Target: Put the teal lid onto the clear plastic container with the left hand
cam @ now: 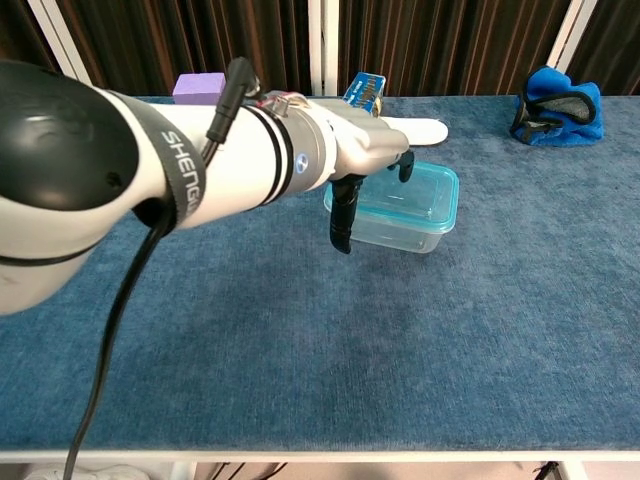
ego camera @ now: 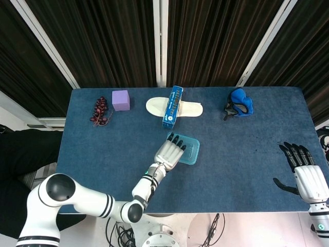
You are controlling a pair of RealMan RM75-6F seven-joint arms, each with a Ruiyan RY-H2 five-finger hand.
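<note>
One left hand (cam: pixel 365 150) with fingers apart, holding nothing, hovers over one flat teal lid (cam: pixel 415 190) on one clear box-shaped container (cam: pixel 400 230). One right hand (ego camera: pixel 304 172) is spread open.

The blue surface (ego camera: pixel 247 154) carries grapes (ego camera: pixel 99 110), a purple cube (ego camera: pixel 121 100), an insole (ego camera: pixel 193 108), a blue box (ego camera: pixel 172 106), a blue cloth (ego camera: pixel 239 102) and the lidded container (ego camera: pixel 191 152).

- This looked like a robot test lab, not a home.
- A blue felt-covered table (ego camera: pixel 247 154) stood before dark ribbed wall panels (ego camera: pixel 113 41) with pale metal strips.
- Unrelated odds and ends sat along the table's far edge: a purple block (ego camera: pixel 120 100), grapes (ego camera: pixel 99 110), a shoe insole (ego camera: pixel 190 108).
- Loose cables (ego camera: pixel 121 234) hung below the table's near edge.
</note>
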